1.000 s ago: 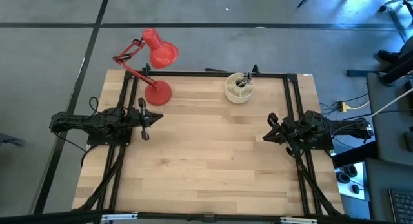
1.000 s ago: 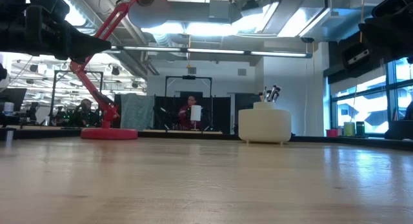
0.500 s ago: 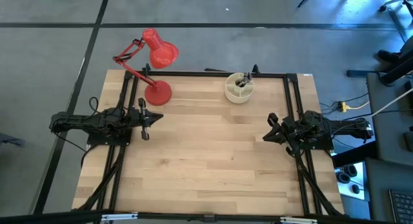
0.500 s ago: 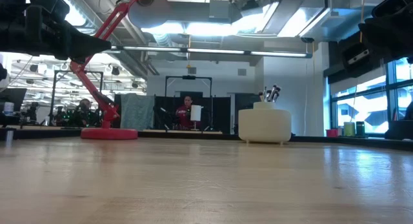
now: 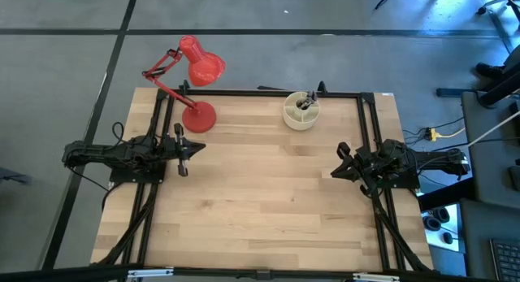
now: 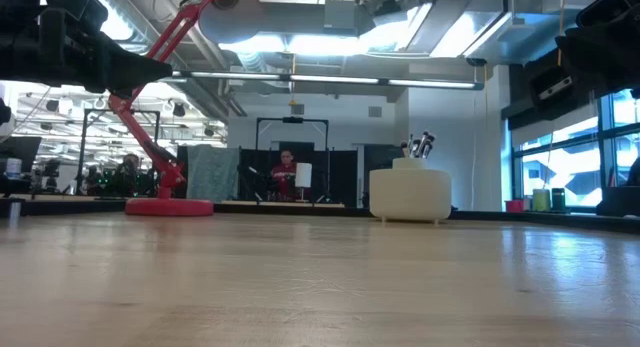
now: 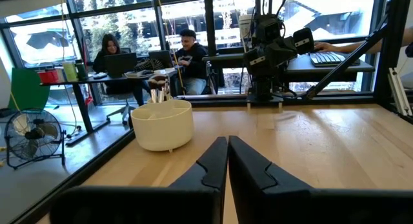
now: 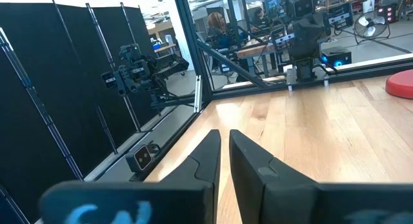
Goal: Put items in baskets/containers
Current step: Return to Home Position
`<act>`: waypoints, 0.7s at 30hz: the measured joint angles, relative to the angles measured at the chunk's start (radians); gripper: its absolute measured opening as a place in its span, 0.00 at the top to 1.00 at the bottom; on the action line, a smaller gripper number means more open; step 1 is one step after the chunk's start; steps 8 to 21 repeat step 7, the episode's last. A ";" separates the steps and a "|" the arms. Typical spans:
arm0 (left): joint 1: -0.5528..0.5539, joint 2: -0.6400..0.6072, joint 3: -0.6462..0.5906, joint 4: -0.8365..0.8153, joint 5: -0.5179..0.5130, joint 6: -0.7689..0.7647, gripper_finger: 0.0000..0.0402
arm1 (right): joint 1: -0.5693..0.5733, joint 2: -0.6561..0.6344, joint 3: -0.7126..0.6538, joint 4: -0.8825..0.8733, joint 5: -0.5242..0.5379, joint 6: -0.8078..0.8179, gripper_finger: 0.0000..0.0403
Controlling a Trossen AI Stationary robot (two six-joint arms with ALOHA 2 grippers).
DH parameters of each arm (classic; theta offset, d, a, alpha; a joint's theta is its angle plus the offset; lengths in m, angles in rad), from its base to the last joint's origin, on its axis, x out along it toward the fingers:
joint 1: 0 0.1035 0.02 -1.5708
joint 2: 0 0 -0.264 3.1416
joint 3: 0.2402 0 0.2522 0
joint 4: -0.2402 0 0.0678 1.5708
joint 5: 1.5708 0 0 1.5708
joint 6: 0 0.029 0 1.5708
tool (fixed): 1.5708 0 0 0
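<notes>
Pale wood counter (image 5: pixel 260 201): red lamp (image 5: pixel 198 117) upper left, cream organiser (image 5: pixel 301 123) upper centre-right, well apart.

I count one worktop (image 5: pixel 260 209); two arms at it, the left arm (image 5: pixel 122 154) and the right arm (image 5: pixel 406 162); two pincers, one to each arm, the left pincer (image 7: pixel 228 143) and the right pincer (image 8: pixel 224 137); one cup (image 6: pixel 410 195); brushes (image 6: pixel 420 144) standing in that cup, of which I make out about three tips over the rim in my low view, though the full number I cannot tell; one lamp (image 5: pixel 203 67); two fans (image 7: pixel 32 133); two seated people (image 7: pixel 111 53) beyond the worktop in my left wrist view.
</notes>
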 joint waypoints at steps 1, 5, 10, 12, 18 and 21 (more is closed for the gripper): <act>0.000 0.000 0.000 0.000 0.000 0.000 0.97 | 0.000 0.000 0.000 0.000 0.000 0.000 0.91; 0.000 0.000 0.000 0.000 0.000 0.000 0.98 | 0.000 0.000 0.000 0.000 0.000 0.000 0.91; 0.000 0.000 0.000 0.000 0.000 0.000 0.98 | 0.000 0.000 0.000 0.000 0.000 0.002 0.91; 0.000 0.000 0.000 0.000 0.000 0.000 0.98 | 0.000 0.000 0.000 0.000 0.000 0.002 0.91; 0.000 0.000 0.000 0.000 0.000 0.000 0.98 | 0.000 0.000 0.000 0.000 0.000 0.002 0.91; 0.000 0.000 0.000 0.000 0.000 0.000 0.98 | 0.000 0.000 0.000 0.000 0.000 0.002 0.91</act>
